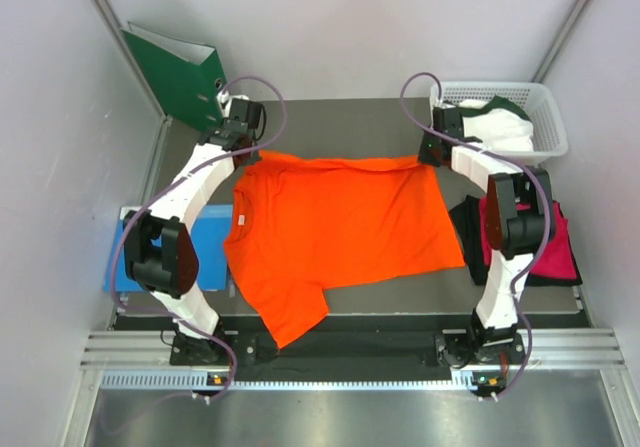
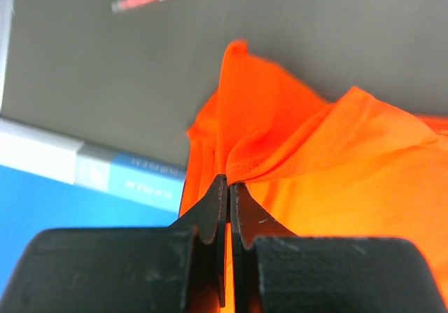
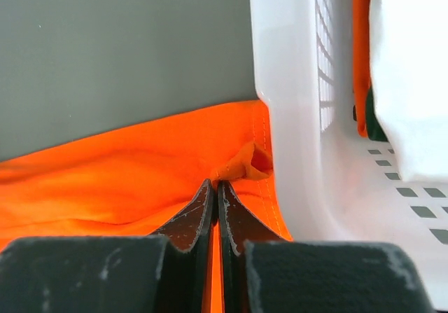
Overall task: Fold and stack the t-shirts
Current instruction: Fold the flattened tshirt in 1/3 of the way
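Left pincer (image 2: 229, 184) and right pincer (image 3: 215, 184) are each clenched on the far edge of the orange t-shirt (image 1: 340, 217), which lies spread on the desk (image 1: 330, 117). I judge the right bite thin. With the basket (image 3: 290, 117) touching that corner, the cloth could slip or snag when lifted.

White-shelled arms (image 1: 195, 182) with black joint housings, looping purple cables (image 1: 250, 78), scuffed black end effector fingers (image 2: 210, 215)
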{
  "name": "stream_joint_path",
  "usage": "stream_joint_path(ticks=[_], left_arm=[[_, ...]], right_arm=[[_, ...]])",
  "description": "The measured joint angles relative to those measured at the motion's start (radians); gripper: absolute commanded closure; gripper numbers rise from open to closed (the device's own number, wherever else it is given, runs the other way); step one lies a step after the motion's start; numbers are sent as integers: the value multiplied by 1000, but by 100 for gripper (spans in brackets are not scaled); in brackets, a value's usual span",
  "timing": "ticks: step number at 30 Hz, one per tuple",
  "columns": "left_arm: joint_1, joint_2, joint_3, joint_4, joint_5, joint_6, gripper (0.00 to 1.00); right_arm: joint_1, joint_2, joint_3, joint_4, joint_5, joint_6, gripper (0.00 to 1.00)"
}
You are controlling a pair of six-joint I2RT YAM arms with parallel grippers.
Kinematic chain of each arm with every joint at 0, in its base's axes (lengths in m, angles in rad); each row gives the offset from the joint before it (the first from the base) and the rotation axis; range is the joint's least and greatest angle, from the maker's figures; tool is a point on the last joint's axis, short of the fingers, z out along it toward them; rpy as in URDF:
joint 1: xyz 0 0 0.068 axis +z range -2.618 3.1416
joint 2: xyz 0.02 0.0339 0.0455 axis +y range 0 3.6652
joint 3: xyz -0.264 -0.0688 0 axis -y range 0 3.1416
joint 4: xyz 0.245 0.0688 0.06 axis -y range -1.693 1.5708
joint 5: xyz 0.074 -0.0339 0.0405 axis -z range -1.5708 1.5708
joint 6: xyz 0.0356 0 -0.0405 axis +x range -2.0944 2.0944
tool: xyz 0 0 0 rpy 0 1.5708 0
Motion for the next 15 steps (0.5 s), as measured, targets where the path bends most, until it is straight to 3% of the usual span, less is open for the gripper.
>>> stream_joint_path(ticks=[15], left_arm=[[-21, -94, -166, -99, -72, -75, 100]], right_arm=[[0, -47, -60, -2, 39, 2, 100]])
